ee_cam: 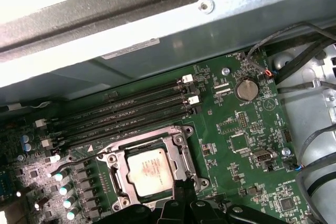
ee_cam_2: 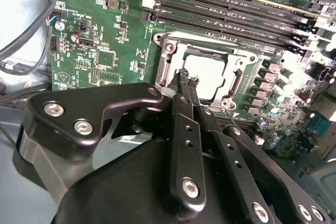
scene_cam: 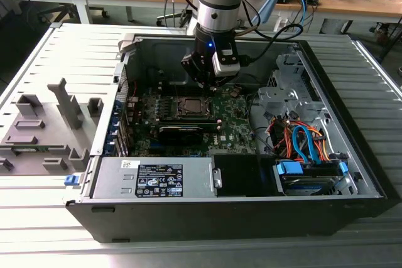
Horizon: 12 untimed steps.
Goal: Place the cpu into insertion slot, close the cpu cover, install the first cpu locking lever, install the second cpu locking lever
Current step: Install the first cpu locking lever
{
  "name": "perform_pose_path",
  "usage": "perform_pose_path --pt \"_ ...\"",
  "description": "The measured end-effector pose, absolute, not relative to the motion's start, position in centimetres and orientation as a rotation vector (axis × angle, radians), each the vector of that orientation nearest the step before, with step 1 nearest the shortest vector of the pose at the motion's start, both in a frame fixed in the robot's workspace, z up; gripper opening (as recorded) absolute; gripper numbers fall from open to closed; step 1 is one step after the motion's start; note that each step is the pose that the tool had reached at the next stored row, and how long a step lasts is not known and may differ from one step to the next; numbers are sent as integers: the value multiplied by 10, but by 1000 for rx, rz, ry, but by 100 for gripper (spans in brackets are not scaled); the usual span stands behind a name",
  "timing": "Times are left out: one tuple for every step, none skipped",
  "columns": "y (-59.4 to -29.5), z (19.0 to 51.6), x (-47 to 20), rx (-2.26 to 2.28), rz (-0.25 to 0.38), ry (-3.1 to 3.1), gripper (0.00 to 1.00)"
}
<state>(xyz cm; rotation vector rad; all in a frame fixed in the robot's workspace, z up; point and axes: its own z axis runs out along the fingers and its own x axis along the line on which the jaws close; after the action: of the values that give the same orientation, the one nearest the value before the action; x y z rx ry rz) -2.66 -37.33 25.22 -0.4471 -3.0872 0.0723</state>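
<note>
Gripper — just beside seated cpu

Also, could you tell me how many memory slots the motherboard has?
4 memory slots, in the first wrist view: side by side, between the cpu and the case wall. Others may hide under the gripper.

Even overhead light, moderately bright. Glare whitens the cpu in the second wrist view; beside it, the close end effector is soft. The case wall beyond the cpu is overexposed in the first wrist view.
</note>
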Motion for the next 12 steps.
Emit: perform_pose_path --pt "-373 252 -27 -447 72 -3087 11" --pt "-373 252 -27 -446 72 -3087 11" --pt "-373 252 -27 -445 72 -3087 11" --pt "-373 252 -27 -445 72 -3087 11" --pt "-373 252 -27 -445 72 -3087 11" --pt "-373 252 -27 -445 72 -3087 11" --pt "-373 252 -27 -445 72 -3088 11" --pt "-373 252 -27 -445 72 -3088 11" --pt "-373 252 -27 -445 72 -3088 11" --pt "-373 252 -27 -445 72 -3088 11" --pt "-373 252 -27 -445 72 -3088 11" --pt "-373 252 -27 -445 72 -3088 11"
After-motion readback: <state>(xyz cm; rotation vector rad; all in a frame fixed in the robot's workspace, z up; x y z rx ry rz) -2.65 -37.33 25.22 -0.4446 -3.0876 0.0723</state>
